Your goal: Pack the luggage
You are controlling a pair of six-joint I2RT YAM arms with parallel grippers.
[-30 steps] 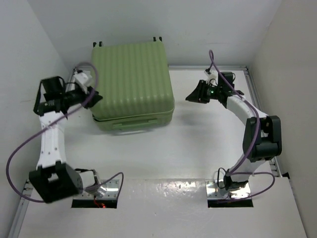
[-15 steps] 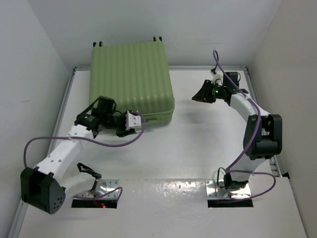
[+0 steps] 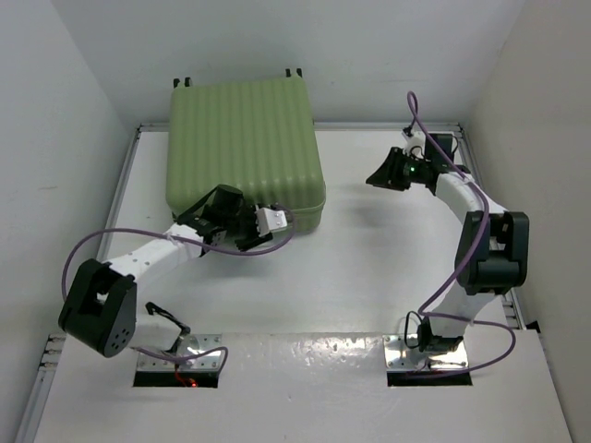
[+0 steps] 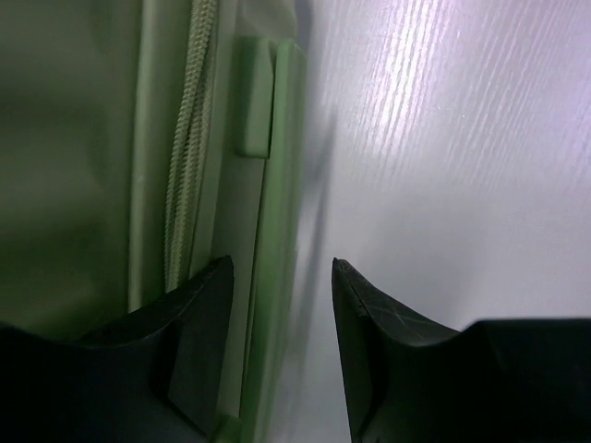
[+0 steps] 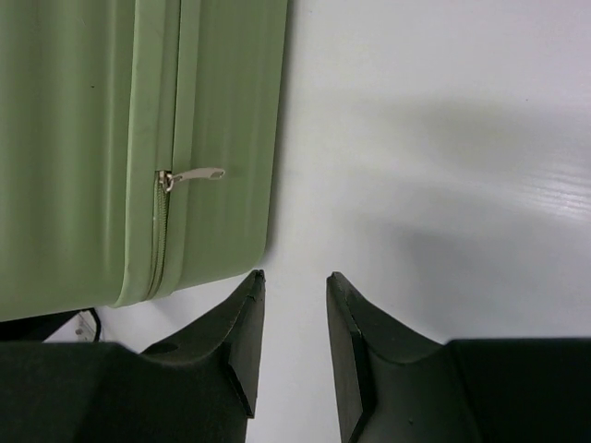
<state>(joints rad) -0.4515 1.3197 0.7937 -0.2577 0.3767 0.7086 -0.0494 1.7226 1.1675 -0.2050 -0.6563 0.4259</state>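
Seen from above, with 12 o'clock pointing away from the arm bases, the closed luggage (image 3: 245, 138) blocks the table (image 3: 369, 268) from 10 to 12 o'clock, its far end at the back wall (image 3: 277, 37). Only a thin strip of table runs between it and the left wall (image 3: 55, 138) at 9. The left gripper (image 4: 280, 268) sits at the luggage's near side with its fingers parted, and the handle (image 4: 280, 185) crowds the gap. The left arm (image 3: 148, 254) crosses 7 to 8. Bare table lies open from 1 to 6. The right gripper (image 5: 295, 277), jaws apart, is at 2 with free surface between it and the luggage.
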